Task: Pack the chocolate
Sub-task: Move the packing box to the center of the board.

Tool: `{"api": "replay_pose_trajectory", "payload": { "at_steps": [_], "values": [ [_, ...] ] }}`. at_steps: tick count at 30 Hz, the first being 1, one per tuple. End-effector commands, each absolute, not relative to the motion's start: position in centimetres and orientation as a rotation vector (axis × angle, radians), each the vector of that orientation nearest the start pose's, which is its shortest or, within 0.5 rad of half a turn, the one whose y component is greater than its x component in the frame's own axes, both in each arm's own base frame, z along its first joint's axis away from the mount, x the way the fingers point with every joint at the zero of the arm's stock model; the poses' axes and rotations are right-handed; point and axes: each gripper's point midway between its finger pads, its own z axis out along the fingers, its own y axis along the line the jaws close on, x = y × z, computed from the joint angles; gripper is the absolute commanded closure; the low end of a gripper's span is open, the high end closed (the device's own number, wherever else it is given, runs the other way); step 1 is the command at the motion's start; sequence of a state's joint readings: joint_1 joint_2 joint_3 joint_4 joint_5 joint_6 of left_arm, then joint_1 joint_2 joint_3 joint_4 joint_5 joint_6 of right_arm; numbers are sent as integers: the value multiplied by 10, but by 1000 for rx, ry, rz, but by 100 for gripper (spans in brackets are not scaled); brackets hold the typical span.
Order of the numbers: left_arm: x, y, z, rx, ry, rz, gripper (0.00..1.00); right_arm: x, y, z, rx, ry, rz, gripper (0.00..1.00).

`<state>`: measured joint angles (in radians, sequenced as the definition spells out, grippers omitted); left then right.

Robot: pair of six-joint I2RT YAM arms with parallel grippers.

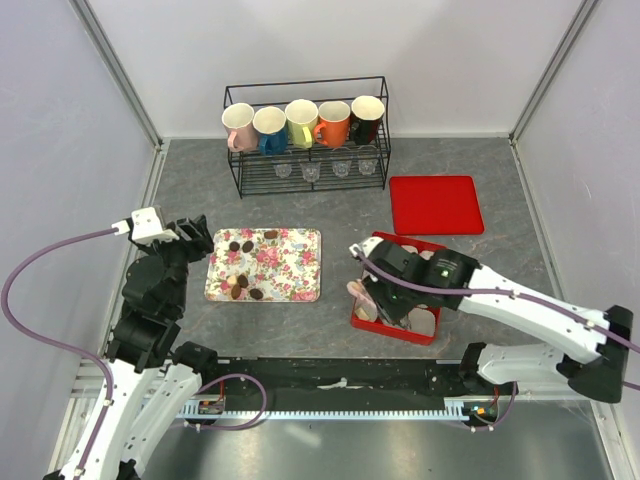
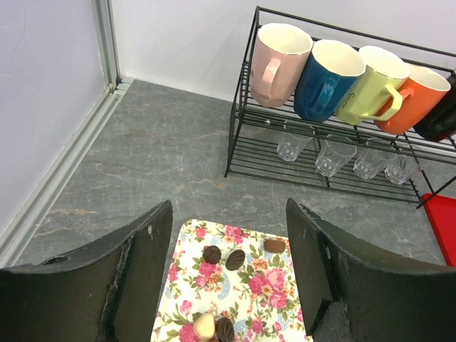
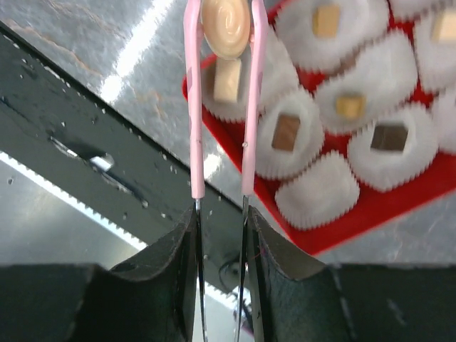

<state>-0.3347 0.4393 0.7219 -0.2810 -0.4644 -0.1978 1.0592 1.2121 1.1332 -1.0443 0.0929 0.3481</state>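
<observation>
Right gripper (image 3: 219,214) carrying a round cream-coloured chocolate (image 3: 225,27) in slim pink plastic tongs (image 3: 192,107).

Its jaws are drawn in narrow on the tongs' handles, and the tips clasp the sweet above the edge of a shallow red box (image 3: 370,210) lined with white crinkled paper cups (image 3: 317,191), several holding square tan and brown chocolates (image 3: 286,132). The left gripper (image 2: 228,214) gapes wide, holding nothing, over a flowered rectangular tray (image 2: 281,299) where a few dark brown chocolates (image 2: 235,258) lie.
</observation>
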Motion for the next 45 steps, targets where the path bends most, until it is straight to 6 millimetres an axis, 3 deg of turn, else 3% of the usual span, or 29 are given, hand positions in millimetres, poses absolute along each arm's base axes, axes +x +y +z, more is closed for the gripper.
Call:
{"api": "replay_pose_trajectory", "payload": {
  "at_steps": [1,4,8,22,30,36,45],
  "values": [
    [247,-11,317,-285,1522,-89,28,102,176,161,-683,2701,242,100],
    [249,-13,315,-279,1528,-94,28,88,152,157,-578,2769,195,100],
    [250,-16,313,-273,1539,-100,28,77,135,153,-447,2814,188,100],
    [254,-20,307,-258,1565,-106,28,56,98,136,-266,2968,23,100],
    [255,-20,306,-258,1569,-104,28,64,100,132,-240,2984,-6,100],
    [261,-33,301,-208,1602,-144,28,75,101,138,-218,2971,-2,100],
    [270,-57,289,-115,1680,-223,28,56,106,139,-149,3073,93,100]
  ]
}}
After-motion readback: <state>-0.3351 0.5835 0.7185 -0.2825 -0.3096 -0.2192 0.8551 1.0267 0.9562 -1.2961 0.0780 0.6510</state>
